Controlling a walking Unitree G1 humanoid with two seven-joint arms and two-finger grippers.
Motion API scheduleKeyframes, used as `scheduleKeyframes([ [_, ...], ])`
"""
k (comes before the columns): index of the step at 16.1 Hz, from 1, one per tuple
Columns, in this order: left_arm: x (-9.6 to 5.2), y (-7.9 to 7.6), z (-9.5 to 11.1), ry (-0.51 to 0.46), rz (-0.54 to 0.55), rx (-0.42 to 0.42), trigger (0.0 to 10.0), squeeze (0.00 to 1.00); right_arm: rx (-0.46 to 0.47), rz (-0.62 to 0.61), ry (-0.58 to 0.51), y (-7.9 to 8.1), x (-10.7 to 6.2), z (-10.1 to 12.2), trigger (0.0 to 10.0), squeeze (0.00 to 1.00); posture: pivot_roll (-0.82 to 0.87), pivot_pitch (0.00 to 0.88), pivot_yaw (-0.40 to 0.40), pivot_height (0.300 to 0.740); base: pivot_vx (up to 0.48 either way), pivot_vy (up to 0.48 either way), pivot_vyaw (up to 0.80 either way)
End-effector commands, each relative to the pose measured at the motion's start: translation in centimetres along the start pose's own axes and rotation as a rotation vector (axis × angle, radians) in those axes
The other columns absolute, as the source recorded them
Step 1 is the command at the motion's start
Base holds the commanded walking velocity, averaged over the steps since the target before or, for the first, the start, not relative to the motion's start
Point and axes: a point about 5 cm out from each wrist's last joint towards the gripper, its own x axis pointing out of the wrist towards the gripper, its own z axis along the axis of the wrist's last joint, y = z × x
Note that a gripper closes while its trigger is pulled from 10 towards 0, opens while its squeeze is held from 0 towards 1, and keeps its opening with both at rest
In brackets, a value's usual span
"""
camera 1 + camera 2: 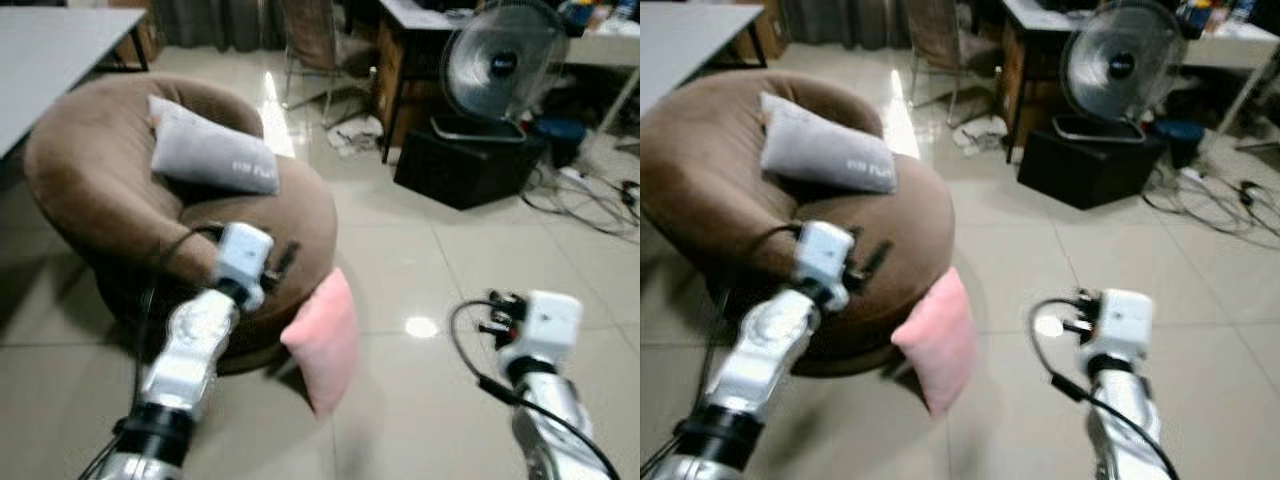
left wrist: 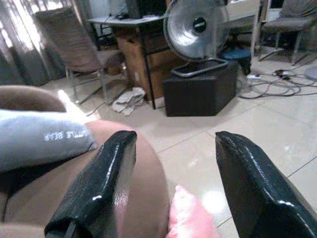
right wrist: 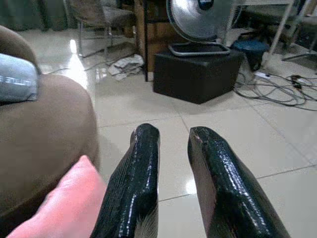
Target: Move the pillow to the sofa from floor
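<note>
Low in the middle of the left eye frame, the pink pillow (image 1: pixel 325 340) stands on the tiled floor (image 1: pixel 440 260), leaning against the front edge of the round brown sofa (image 1: pixel 90 180), whose seat at upper left already bears a grey pillow (image 1: pixel 210 152). Left of the pink pillow, the left gripper (image 2: pixel 171 183) hovers over the sofa's edge with fingers spread wide and empty, while at lower right the right gripper (image 3: pixel 173 168) hangs above bare tile, fingers slightly parted, grasping nothing. Across the upper right stand a fan (image 1: pixel 503 62) on a black box (image 1: pixel 465 165), a desk (image 1: pixel 415 60), a chair (image 1: pixel 315 40) and loose cables (image 1: pixel 590 200), well apart from both pillows.
</note>
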Motion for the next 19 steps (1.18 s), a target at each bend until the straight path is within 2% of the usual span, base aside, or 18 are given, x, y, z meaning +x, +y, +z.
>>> scheduleKeyframes([
  [1, -0.24, 1.16, 0.22, 0.000, 0.031, 0.026, 10.0, 0.00, 0.017, 0.016, -0.005, 0.69, 0.17, 0.20, 10.0, 0.00, 0.05, 0.007, -0.043, 0.740, 0.330, 0.000, -0.68],
  [2, -0.22, 1.15, 0.23, -0.001, 0.031, 0.026, 10.0, 0.00, 0.026, 0.019, -0.003, 0.71, 0.18, 0.17, 10.0, 0.00, 0.05, 0.007, -0.043, 0.740, 0.334, 0.000, -0.79],
  [3, -0.17, 1.14, 0.25, -0.001, 0.030, 0.027, 10.0, 0.00, 0.039, 0.025, -0.001, 0.76, 0.18, 0.15, 10.0, 0.72, 0.05, 0.006, -0.043, 0.740, 0.330, 0.000, -0.79],
  [4, -0.15, 1.17, 0.26, -0.001, 0.030, 0.027, 10.0, 0.00, 0.040, 0.027, -0.002, 0.83, 0.16, 0.18, 10.0, 1.00, 0.05, 0.006, -0.043, 0.740, 0.326, 0.000, -0.79],
  [13, -0.08, 1.13, 0.16, -0.001, 0.028, 0.030, 10.0, 0.00, 0.028, 0.026, -0.004, 0.71, 0.34, 0.18, 10.0, 1.00, 0.05, 0.000, -0.043, 0.740, 0.318, 0.000, -0.79],
  [14, -0.06, 1.11, 0.17, -0.002, 0.028, 0.030, 10.0, 0.00, 0.015, 0.020, -0.004, 0.64, 0.38, 0.13, 10.0, 0.03, 0.05, 0.000, -0.043, 0.740, 0.311, 0.000, -0.48],
  [15, -0.03, 1.07, 0.22, -0.008, 0.027, 0.031, 10.0, 0.00, -0.001, 0.019, -0.006, 0.63, 0.42, 0.08, 10.0, 0.00, 0.05, 0.000, -0.041, 0.740, 0.307, 0.000, 0.00],
  [19, -0.06, 0.77, 0.41, -0.039, 0.013, 0.023, 10.0, 0.00, -0.031, 0.053, -0.008, 0.87, 0.39, 0.04, 10.0, 0.00, 0.05, 0.000, -0.036, 0.740, 0.000, 0.000, 0.00],
])
